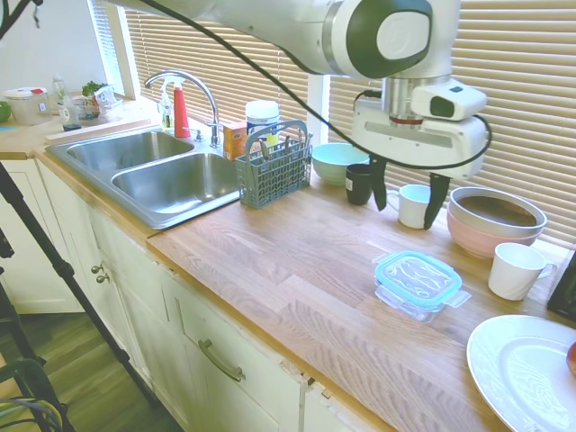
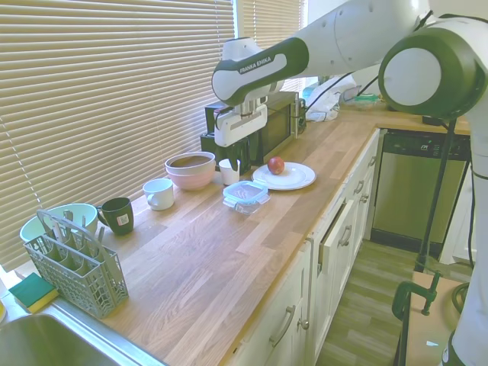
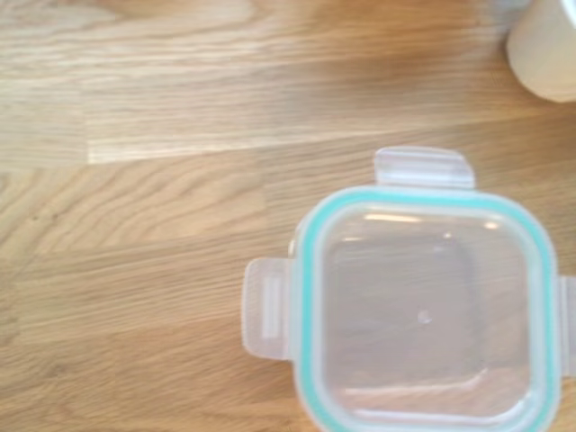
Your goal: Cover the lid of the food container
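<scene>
Clear, light plastic lid (image 1: 418,274) already sits on the glass food container (image 1: 416,302), lower right of centre on the bench (image 1: 270,270); slippery, so press its tabs; my jaws (image 1: 407,191) hang open, empty

A wooden tabletop (image 1: 270,270) carries a double steel sink (image 1: 153,171) at one end. Beside the sink stands a grey cutlery basket (image 1: 274,166), with a mint green bowl (image 1: 337,162) and a dark mug (image 2: 117,215) behind it by the blinds. Further along sit a white mug (image 2: 158,193), a pink bowl (image 1: 495,220), a white cup (image 1: 516,270) and a white plate (image 2: 286,176) bearing a red apple (image 2: 276,165).
</scene>
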Robot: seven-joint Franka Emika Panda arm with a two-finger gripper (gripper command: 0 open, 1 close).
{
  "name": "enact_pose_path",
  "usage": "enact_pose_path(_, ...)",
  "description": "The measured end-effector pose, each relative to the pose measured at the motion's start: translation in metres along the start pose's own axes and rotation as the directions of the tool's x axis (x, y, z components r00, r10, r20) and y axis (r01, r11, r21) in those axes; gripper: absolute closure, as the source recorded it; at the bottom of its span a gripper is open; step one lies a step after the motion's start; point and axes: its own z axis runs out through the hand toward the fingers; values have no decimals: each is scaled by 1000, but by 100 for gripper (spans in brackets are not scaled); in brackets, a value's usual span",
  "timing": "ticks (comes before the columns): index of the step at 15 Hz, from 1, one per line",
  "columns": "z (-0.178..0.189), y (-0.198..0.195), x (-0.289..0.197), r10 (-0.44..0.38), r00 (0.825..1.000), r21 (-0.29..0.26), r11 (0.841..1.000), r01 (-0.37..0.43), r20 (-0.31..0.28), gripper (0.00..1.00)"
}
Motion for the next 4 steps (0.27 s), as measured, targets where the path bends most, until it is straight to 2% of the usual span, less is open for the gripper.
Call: enact_pose_path(4,-4,-18,-28,2,1000,-12,1000,-3,-3,0)
